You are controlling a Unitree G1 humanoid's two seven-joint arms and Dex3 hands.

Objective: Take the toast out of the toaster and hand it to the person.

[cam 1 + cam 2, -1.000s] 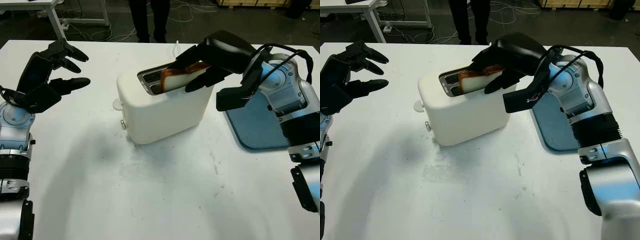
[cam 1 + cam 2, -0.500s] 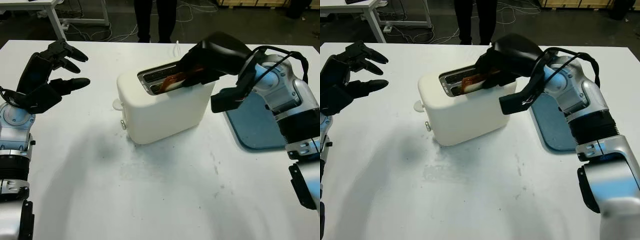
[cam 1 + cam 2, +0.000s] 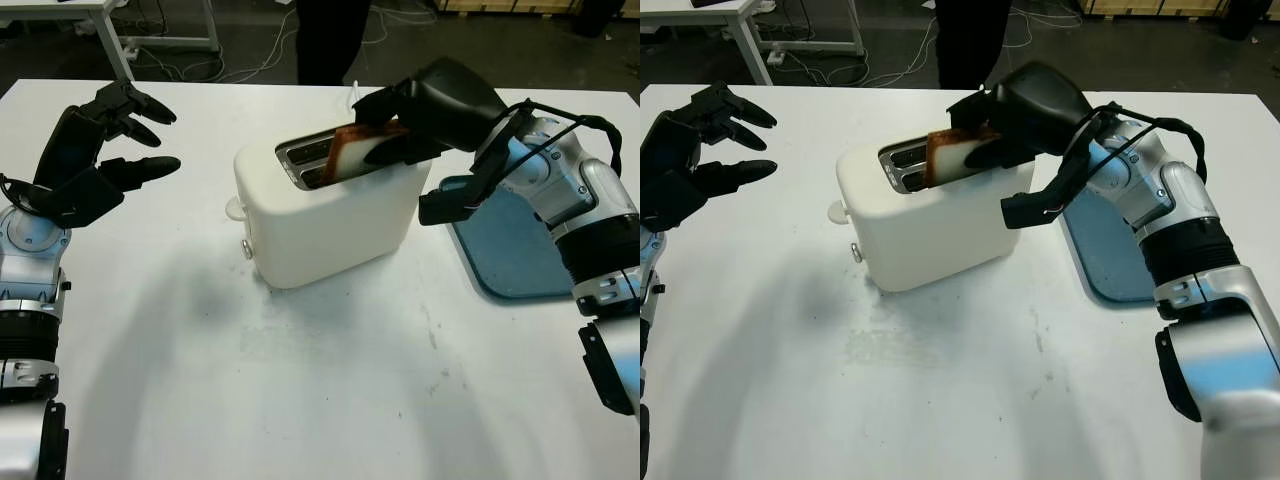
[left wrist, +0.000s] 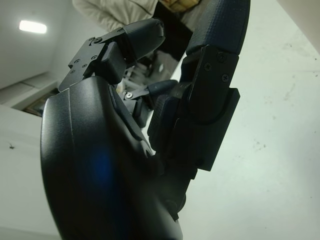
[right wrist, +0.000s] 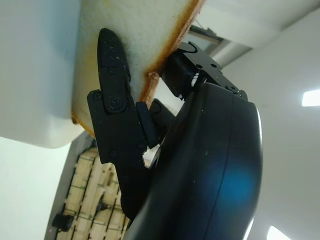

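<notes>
My right hand [image 3: 400, 125] grasps the brown-crusted slice of toast [image 3: 352, 152], half raised from the slot of the white boxy toaster [image 3: 325, 215]. I judge it light, brittle; fingers [image 5: 112, 75] must pinch gently on its flat faces. My left hand [image 3: 95, 155], left of the toaster, is open.

toast [image 3: 352, 152] lower part hidden inside toaster [image 3: 330, 215] slot, person [image 3: 330, 35] cut off by top edge
</notes>
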